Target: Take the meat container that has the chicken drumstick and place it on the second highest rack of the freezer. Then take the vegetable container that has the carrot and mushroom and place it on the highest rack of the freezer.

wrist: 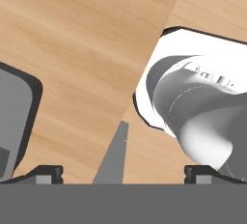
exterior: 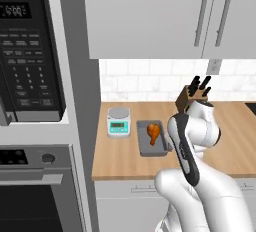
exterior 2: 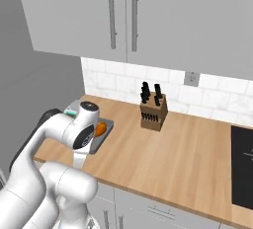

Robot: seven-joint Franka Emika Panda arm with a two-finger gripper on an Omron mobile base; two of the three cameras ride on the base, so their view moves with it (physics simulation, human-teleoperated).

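The meat container [exterior: 151, 138] is a shallow grey tray on the wooden counter. The glossy orange-brown chicken drumstick [exterior: 154, 132] lies in it. From the right base view the arm covers most of the meat container [exterior 2: 106, 133], and a bit of the drumstick [exterior 2: 101, 129] peeks out. My gripper [wrist: 125, 172] hovers low over bare counter, open, with nothing between its fingertips [wrist: 48, 172]. One dark-rimmed corner of the container [wrist: 17, 117] lies just to the left of the fingers. The freezer, its racks and the vegetable container with carrot and mushroom are out of view.
A white and teal kitchen scale [exterior: 119, 122] stands just left of the container. A wooden knife block [exterior 2: 153, 110] sits at the back of the counter. Microwave [exterior: 30, 51] and oven [exterior: 35, 186] stack at far left. A dark cooktop [exterior 2: 242, 164] lies far right.
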